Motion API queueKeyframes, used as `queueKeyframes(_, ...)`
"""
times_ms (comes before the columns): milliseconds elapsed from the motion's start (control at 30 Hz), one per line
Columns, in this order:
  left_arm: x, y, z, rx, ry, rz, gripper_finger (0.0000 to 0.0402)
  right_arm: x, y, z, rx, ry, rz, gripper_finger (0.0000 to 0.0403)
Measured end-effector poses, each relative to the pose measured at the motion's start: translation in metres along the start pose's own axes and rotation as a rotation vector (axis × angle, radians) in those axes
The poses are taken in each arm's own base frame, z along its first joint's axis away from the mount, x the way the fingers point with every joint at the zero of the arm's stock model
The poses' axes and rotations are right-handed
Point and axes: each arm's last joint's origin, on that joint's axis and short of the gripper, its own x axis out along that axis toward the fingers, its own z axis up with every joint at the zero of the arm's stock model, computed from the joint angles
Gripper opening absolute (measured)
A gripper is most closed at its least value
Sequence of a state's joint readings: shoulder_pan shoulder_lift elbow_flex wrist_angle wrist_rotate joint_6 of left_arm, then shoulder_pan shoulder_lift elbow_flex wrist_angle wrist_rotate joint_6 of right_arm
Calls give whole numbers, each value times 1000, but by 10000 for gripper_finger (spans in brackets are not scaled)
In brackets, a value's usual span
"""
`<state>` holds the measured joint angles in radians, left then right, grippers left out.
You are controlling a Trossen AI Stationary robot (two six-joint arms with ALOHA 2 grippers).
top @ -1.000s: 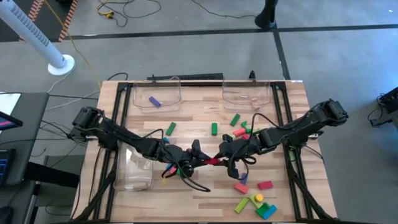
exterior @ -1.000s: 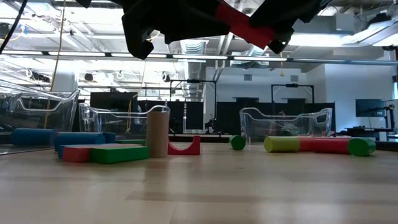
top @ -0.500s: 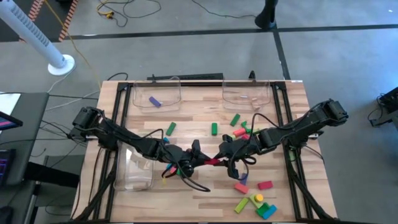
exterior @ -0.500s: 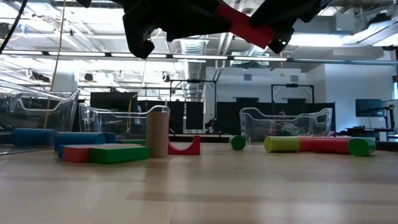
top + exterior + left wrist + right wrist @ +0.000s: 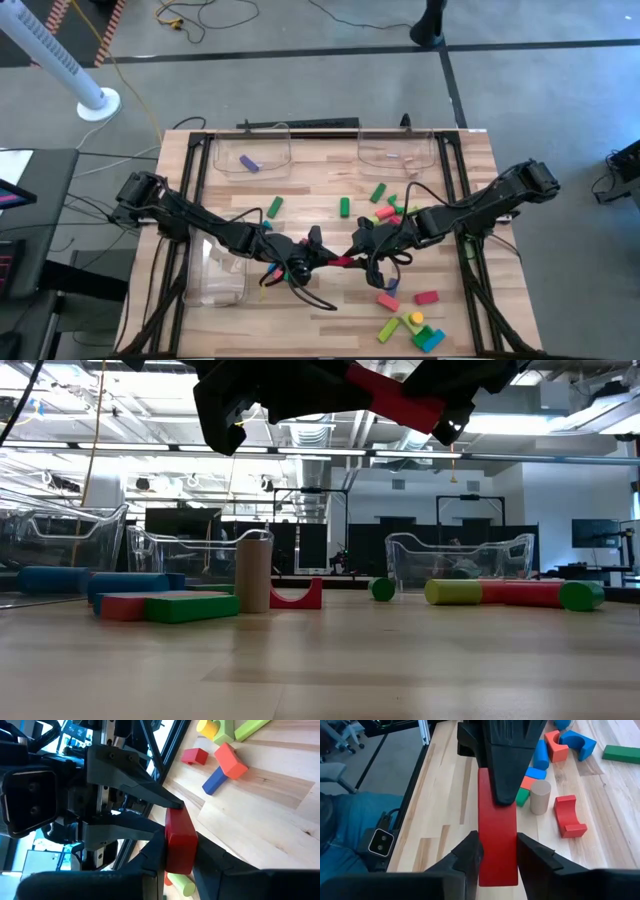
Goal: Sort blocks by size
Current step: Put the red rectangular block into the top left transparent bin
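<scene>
Red bar block (image 5: 497, 832) hangs in the air over the middle of the wooden tabletop (image 5: 320, 190), gripped at both ends: the left gripper (image 5: 322, 252) has its jaws clenched on one end, and the right gripper (image 5: 357, 256) has its jaws grasping the other. In the left wrist view the bar (image 5: 179, 841) sits squeezed between that arm's two dark fingers (image 5: 212, 855), with the other arm's fingers meeting it from the far side. From table height the bar (image 5: 395, 396) shows tilted, well above the surface.

Loose blocks lie on the tabletop. Near the right arm are two green bars (image 5: 378, 193) and a green block (image 5: 344, 207); toward the front right sit a red block (image 5: 426, 297), a green bar (image 5: 387, 329) and a yellow piece (image 5: 414, 319). Another green bar (image 5: 274, 207) lies near the left arm. A purple block (image 5: 249, 163) rests inside the clear bin (image 5: 250, 148) at the back left; a second clear bin (image 5: 397, 150) stands at the back right, a third (image 5: 216, 275) by the left edge.
</scene>
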<state>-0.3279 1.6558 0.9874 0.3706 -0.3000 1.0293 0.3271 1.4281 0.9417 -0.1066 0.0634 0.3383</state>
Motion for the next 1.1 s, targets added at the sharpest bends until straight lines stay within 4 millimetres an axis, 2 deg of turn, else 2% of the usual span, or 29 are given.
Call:
queueKeyframes(467,-2,-9,-6,-15,122,-49,64,0,-2,-3,-33,33,-29,227)
queueKeyframes(667,-7,-10,-11,-10,224,-66,64,-2,-6,-9,-41,83,-94,234)
queueKeyframes(867,-25,7,-18,-107,289,-62,64,-2,-8,-13,-39,122,-121,235)
queueKeyframes(1100,-62,39,-33,-237,405,-17,63,-3,-6,-16,-21,150,-125,235)
